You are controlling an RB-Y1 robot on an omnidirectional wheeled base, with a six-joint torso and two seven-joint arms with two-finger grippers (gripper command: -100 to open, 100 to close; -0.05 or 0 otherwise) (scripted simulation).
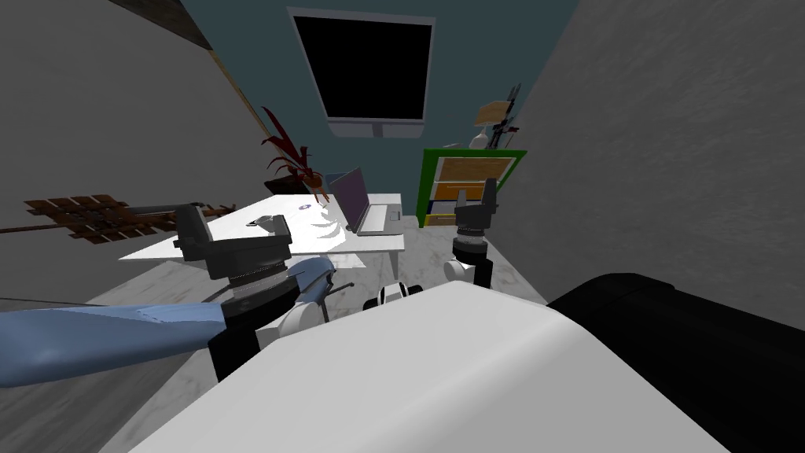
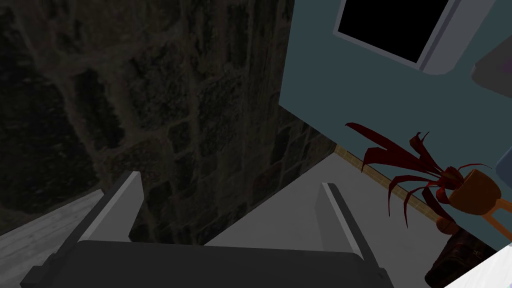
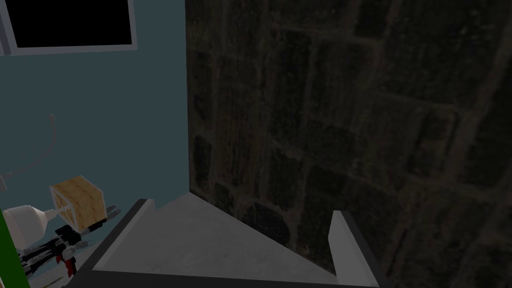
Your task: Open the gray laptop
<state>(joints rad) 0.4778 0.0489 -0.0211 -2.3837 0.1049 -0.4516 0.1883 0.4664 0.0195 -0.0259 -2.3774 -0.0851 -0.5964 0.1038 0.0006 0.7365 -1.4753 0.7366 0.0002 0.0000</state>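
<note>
The grey laptop [image 1: 363, 206] sits at the far right end of a white table [image 1: 236, 232], its lid standing up with a dark purple screen over the pale keyboard base. My left gripper [image 1: 233, 226] is raised in front of the table's near edge, well short of the laptop, and its fingers are open and empty [image 2: 230, 210]. My right gripper [image 1: 476, 200] is held up to the right of the table, beside a green shelf unit, also open with nothing between its fingers [image 3: 240, 235].
A red-leafed plant [image 1: 291, 160] in an orange pot [image 2: 472, 187] stands behind the table. The green shelf unit [image 1: 468, 187] is right of the laptop. A blue curved object [image 1: 102, 338] lies low left, a black bulk [image 1: 692, 346] low right, and a wooden lattice [image 1: 86, 216] stands at left.
</note>
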